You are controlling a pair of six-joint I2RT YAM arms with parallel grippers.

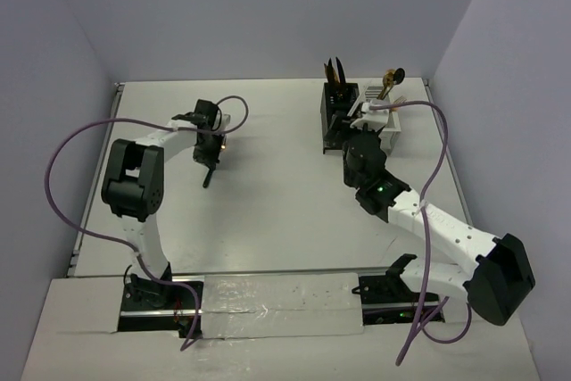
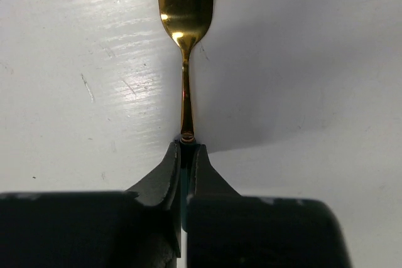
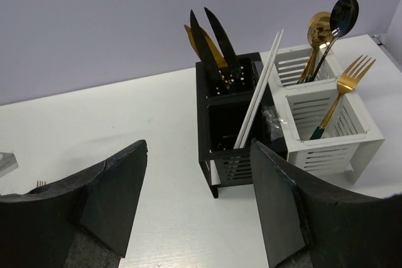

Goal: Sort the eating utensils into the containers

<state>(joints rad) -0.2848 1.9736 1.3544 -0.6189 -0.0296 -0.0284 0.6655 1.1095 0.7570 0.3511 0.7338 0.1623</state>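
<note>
My left gripper is at the table's left middle. In the left wrist view it is shut on the dark handle end of a gold fork, whose tines point away over the white table. The black caddy holds black and gold knives and thin white sticks. The white caddy, joined to its right, holds a gold spoon, a black spoon and a gold fork. My right gripper is open and empty, just in front of the black caddy.
The white caddy stands near the table's back right corner. Purple cables loop from both arms. Grey walls enclose the table on three sides. A small clear plastic wrapper sits in the black caddy's near compartment.
</note>
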